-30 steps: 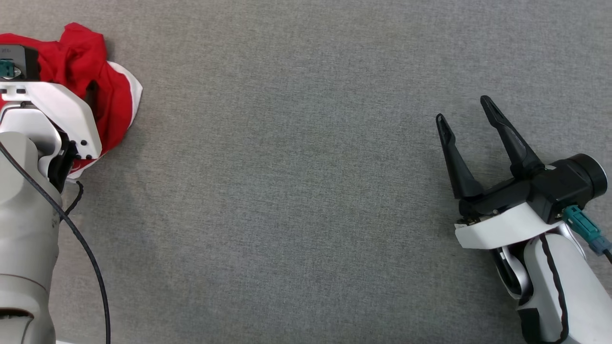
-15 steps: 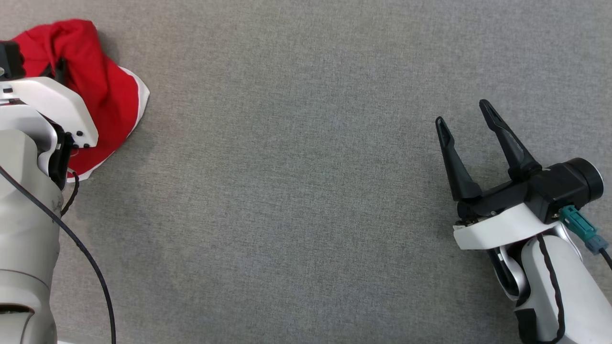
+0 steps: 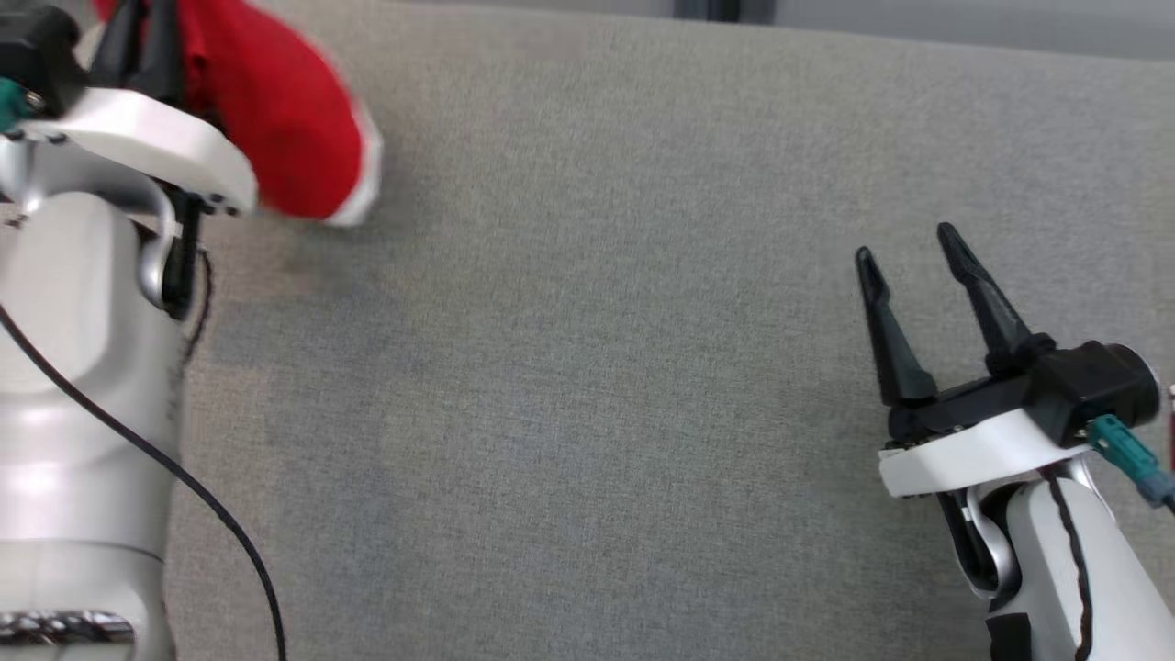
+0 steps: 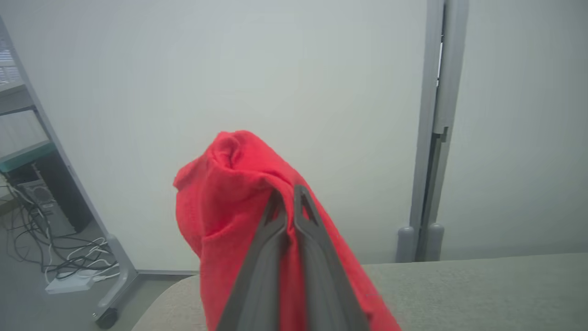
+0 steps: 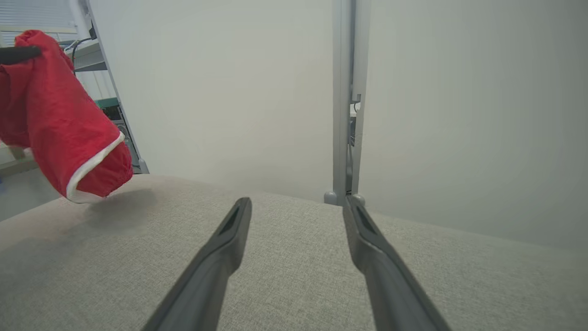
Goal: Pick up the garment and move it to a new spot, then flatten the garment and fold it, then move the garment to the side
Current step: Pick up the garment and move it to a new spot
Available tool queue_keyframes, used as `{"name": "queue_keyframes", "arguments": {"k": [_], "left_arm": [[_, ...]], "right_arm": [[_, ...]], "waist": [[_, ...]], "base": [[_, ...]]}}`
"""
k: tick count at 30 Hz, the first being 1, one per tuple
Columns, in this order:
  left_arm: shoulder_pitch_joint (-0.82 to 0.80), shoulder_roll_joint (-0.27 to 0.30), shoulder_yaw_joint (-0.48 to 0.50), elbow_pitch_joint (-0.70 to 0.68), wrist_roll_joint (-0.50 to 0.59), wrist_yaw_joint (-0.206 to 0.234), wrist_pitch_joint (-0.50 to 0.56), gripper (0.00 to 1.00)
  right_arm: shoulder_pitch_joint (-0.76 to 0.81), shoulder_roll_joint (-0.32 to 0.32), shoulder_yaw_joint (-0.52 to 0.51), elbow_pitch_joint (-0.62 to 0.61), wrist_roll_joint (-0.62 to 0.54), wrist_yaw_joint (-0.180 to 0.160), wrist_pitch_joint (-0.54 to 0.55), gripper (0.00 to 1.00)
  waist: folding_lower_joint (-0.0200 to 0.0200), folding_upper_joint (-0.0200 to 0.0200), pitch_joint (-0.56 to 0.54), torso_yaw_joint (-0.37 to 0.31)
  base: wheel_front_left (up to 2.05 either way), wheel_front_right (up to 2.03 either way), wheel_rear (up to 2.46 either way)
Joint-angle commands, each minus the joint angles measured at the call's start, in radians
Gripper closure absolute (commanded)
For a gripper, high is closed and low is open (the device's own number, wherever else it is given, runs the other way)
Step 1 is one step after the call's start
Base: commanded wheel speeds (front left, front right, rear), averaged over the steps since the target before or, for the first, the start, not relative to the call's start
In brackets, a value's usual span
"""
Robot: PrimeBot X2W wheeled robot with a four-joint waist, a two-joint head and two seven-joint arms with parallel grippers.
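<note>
Garment (image 5: 69, 128) clear of tabletop (image 5: 294, 276), right wrist view

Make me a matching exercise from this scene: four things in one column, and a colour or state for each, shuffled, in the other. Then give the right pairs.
Things
1. garment
2. left gripper
3. right gripper
4. table

States
A. fingers spread apart, nothing between them
B. grey, with a woven cover
C. red with a white hem, hanging in a bunch
D. fingers shut on something red

Pairs: 1-C, 2-D, 3-A, 4-B
</note>
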Motion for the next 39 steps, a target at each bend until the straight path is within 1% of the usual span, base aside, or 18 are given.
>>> {"name": "queue_keyframes", "arguments": {"k": [1,2,3,6,11,13,14,21,22,28,31,32,33,34,35,36,37,39], "left_arm": [[0.04,-0.013,-0.004,-0.039,0.01,-0.004,-0.003,1.0],[0.04,-0.013,-0.004,-0.039,0.01,-0.004,-0.003,1.0],[0.078,-0.038,-0.016,-0.105,0.017,-0.012,-0.003,1.0],[0.132,-0.071,-0.04,-0.179,0.023,-0.018,-0.004,1.0],[0.196,-0.114,-0.104,-0.242,0.015,-0.034,-0.004,1.0],[0.216,-0.127,-0.143,-0.258,0.015,-0.037,-0.004,1.0],[0.239,-0.137,-0.196,-0.257,0.026,-0.04,-0.004,1.0],[0.29,-0.151,-0.382,-0.237,0.005,-0.044,-0.004,1.0],[0.298,-0.153,-0.421,-0.232,0.0,-0.042,-0.004,1.0],[0.3,-0.151,-0.615,-0.212,-0.054,0.011,-0.004,1.0],[0.297,-0.151,-0.692,-0.191,-0.091,0.029,-0.004,1.0],[0.297,-0.151,-0.692,-0.191,-0.091,0.029,-0.004,1.0],[0.294,-0.151,-0.712,-0.184,-0.104,0.036,-0.004,1.0],[0.293,-0.151,-0.732,-0.178,-0.116,0.041,-0.004,0.84],[0.291,-0.151,-0.752,-0.172,-0.126,0.043,-0.004,0.55],[0.289,-0.151,-0.77,-0.165,-0.134,0.048,-0.004,0.03],[0.287,-0.151,-0.788,-0.157,-0.143,0.05,-0.004,0.0],[0.284,-0.151,-0.814,-0.149,-0.16,0.055,-0.004,0.0]], "right_arm": [[0.012,0.002,-0.019,0.001,0.009,0.0,0.0,0.0],[0.012,0.002,-0.019,0.001,0.009,0.0,0.0,0.0],[0.022,0.01,-0.038,-0.002,0.011,0.0,0.0,0.0],[0.037,0.014,-0.059,-0.004,0.009,0.0,0.0,0.0],[0.055,0.026,-0.09,-0.015,0.011,0.0,0.0,0.0],[0.059,0.028,-0.1,-0.018,0.011,0.0,0.0,0.0],[0.069,0.031,-0.106,-0.021,0.011,0.0,0.0,0.0],[0.069,0.036,-0.117,-0.03,0.017,0.0,0.0,0.0],[0.067,0.037,-0.114,-0.03,0.018,0.0,0.0,0.0],[0.053,0.038,-0.112,-0.035,0.04,0.0,0.0,0.0],[0.052,0.038,-0.106,-0.031,0.059,0.0,0.0,0.0],[0.052,0.038,-0.106,-0.031,0.059,0.0,0.0,0.0],[0.052,0.038,-0.101,-0.029,0.066,0.0,0.0,0.0],[0.051,0.038,-0.099,-0.028,0.071,0.0,0.0,0.0],[0.051,0.038,-0.098,-0.026,0.076,0.0,0.0,0.0],[0.051,0.038,-0.098,-0.025,0.08,0.0,0.0,0.0],[0.051,0.038,-0.099,-0.024,0.082,0.0,0.0,0.0],[0.051,0.038,-0.101,-0.022,0.086,0.0,0.0,0.0]], "waist": [[0.0,0.0,-0.041,-0.018],[0.0,0.0,-0.041,-0.018],[0.0,0.0,-0.064,-0.034],[0.0,0.0,-0.092,-0.062],[0.0,0.0,-0.122,-0.122],[0.0,0.0,-0.129,-0.149],[0.0,0.0,-0.133,-0.177],[0.0,0.0,-0.133,-0.294],[0.0,0.0,-0.131,-0.312],[0.0,0.0,-0.106,-0.41],[0.0,0.0,-0.093,-0.447],[0.0,0.0,-0.093,-0.447],[0.0,0.0,-0.09,-0.458],[0.0,0.0,-0.087,-0.467],[0.0,0.0,-0.084,-0.474],[0.0,0.0,-0.083,-0.48],[0.0,0.0,-0.082,-0.484],[0.0,0.0,-0.082,-0.489]], "base": [[0.0,0.0,0.0],[0.0,0.0,0.0],[0.0,0.0,0.0],[0.0,0.0,0.0],[0.0,0.0,0.0],[0.0,0.0,0.0],[0.0,0.0,0.0],[0.0,0.0,0.0],[0.0,0.0,0.0],[0.0,0.0,0.0],[0.0,0.0,0.0],[0.0,0.0,0.0],[0.0,0.0,0.0],[0.0,0.0,0.0],[0.0,0.0,0.0],[0.0,0.0,0.0],[0.0,0.0,0.0],[0.0,0.0,0.0]]}}
